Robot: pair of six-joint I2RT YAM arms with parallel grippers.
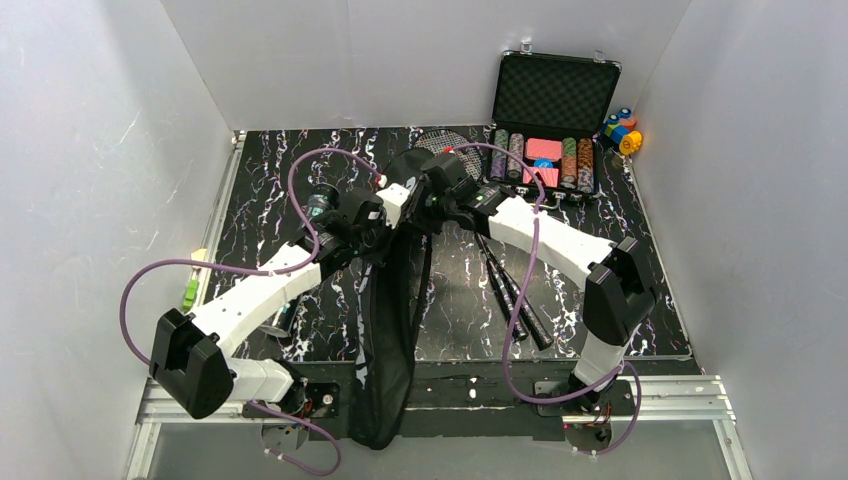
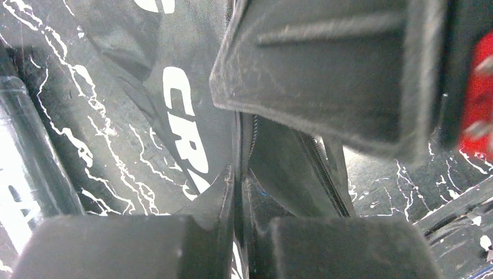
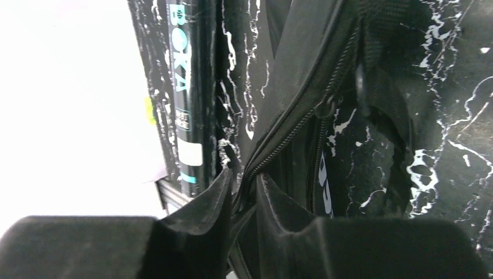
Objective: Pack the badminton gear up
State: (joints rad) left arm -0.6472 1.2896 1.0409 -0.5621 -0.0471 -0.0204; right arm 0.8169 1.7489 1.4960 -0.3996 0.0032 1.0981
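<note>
Long black bag (image 1: 385, 330) lies lengthwise down the middle of the table (image 1: 640, 290), its near end hanging over the front edge. The left wrist view shows large white letters "CR" on the cloth; the rest is cut off. The left gripper (image 2: 238, 192) pinches the bag's edge beside the zip. The right gripper (image 3: 244, 186) pinches the zip edge too, jaws almost together on fabric. Only the right wrist view shows teal "BOKA" lettering on the dark tube (image 3: 189, 87), just left of the bag. Two racquets (image 1: 505, 290) lie to its right. The table is black with white marbling, enclosed by white walls (image 1: 100, 150). Far right: an open poker chip case (image 1: 555, 95) and coloured blocks (image 1: 622, 130).
</note>
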